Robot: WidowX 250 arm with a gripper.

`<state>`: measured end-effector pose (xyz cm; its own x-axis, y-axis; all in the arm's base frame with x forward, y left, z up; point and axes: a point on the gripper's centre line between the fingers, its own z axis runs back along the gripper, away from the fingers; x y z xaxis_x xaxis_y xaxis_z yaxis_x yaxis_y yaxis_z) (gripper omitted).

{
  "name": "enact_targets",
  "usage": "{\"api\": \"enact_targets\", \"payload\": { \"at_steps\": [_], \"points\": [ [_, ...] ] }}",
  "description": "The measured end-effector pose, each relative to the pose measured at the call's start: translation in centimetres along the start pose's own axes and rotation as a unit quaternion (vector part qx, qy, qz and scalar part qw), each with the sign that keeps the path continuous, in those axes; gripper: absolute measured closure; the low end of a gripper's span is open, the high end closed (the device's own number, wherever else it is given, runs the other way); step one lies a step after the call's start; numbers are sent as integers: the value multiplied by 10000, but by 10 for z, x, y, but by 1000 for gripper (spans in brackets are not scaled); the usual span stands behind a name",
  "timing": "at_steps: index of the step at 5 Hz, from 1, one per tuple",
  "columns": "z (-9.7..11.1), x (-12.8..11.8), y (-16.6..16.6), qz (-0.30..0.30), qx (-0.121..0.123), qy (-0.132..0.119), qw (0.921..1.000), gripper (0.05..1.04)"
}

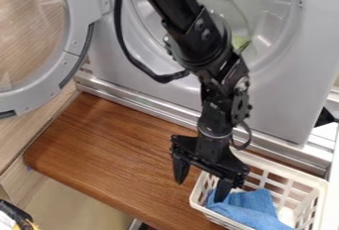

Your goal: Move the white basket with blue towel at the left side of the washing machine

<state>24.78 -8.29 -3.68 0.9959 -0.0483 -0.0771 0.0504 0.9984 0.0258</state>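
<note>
- Camera view: the white plastic basket (289, 169) sits at the right end of the wooden board (112, 149), by the lower right corner of the washing machine (281, 97), its near end cut off by the bottom edge.
- The gripper (198, 191) hangs over the basket's left corner with its fingers spread, one outside the wall above the board, the other inside by the blue towel (252, 206). Nothing is visibly pinched; the pose seems chosen to straddle the wall, so that closing would catch the thin plastic and leave the cloth loose.
- The towel lies bunched low inside, so it should ride along with the basket.
- Since the board runs left below the open porthole door (76, 35), a leftward carry or drag looks likely.
- The basket is upright, mouth up. Its long axis seems to slant from upper left to lower right, roughly along the machine's front, though the cropping leaves this unsure.
</note>
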Motion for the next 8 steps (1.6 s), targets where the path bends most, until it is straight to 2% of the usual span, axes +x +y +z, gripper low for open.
{"api": "enact_targets", "payload": {
  "at_steps": [1, 3, 4, 5, 7, 8],
  "points": [
    [-14, 4, -1, -16, 28, 104, 9999, 147],
    [-12, -5, -2, -50, 158, 126, 9998, 741],
    [-7, -2, -3, -113, -45, 60, 9999, 897],
    [6, -1, 1, -252, -397, 29, 9989, 959],
    [33, -10, 15, -195, -805, -92, 9965, 982],
    [49, -23, 29, -163, -686, 90, 9975, 982]
  ]
}}
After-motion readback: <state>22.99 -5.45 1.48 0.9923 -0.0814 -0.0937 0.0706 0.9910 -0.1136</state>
